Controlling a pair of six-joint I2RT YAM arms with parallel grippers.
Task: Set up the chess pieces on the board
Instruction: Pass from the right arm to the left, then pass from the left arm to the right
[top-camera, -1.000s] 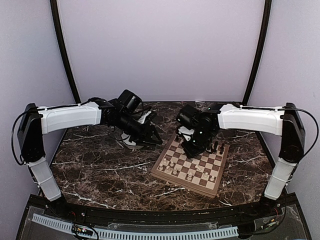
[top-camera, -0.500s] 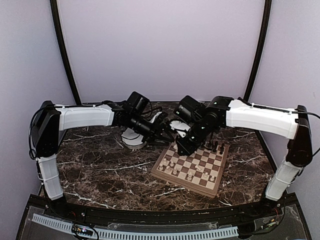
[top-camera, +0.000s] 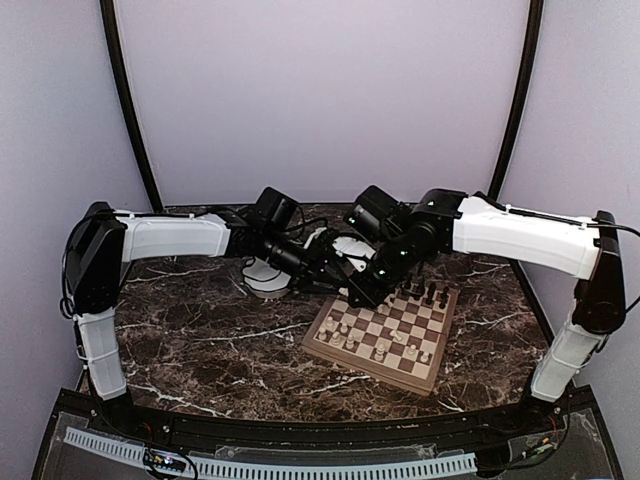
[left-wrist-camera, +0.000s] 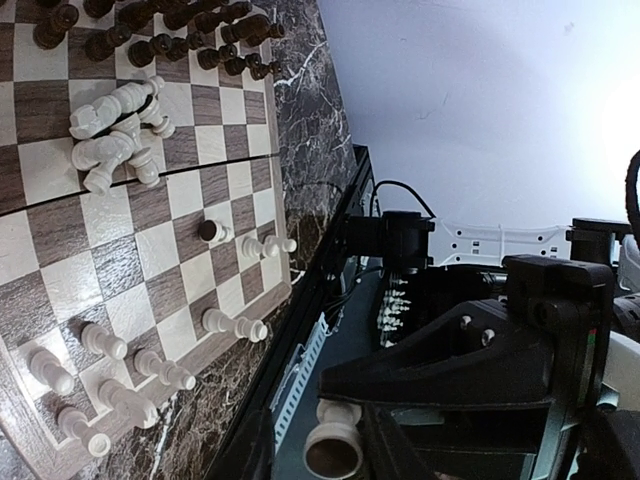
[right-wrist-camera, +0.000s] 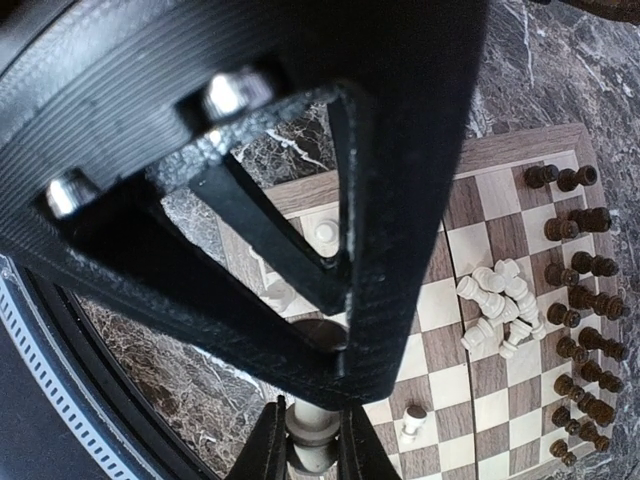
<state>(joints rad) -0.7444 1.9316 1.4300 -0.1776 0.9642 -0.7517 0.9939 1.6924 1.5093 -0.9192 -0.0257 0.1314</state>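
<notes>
Nearest, the board (top-camera: 368, 362) lies right of centre on the marble table (top-camera: 200, 340), with pale chess pieces (top-camera: 348, 335) standing on its near rows, a few heaped flat (left-wrist-camera: 115, 135) mid-board, and dark ones (top-camera: 432, 295) along its far right edge. Above its far left corner the right gripper (top-camera: 358, 290) is clamped on one pale piece (right-wrist-camera: 312, 440); the left gripper (top-camera: 336, 277) straddles that same piece, but I cannot tell whether it is pressing on it. Farther left sits a white bowl (top-camera: 260, 279), partly behind the left arm (top-camera: 170, 235).
</notes>
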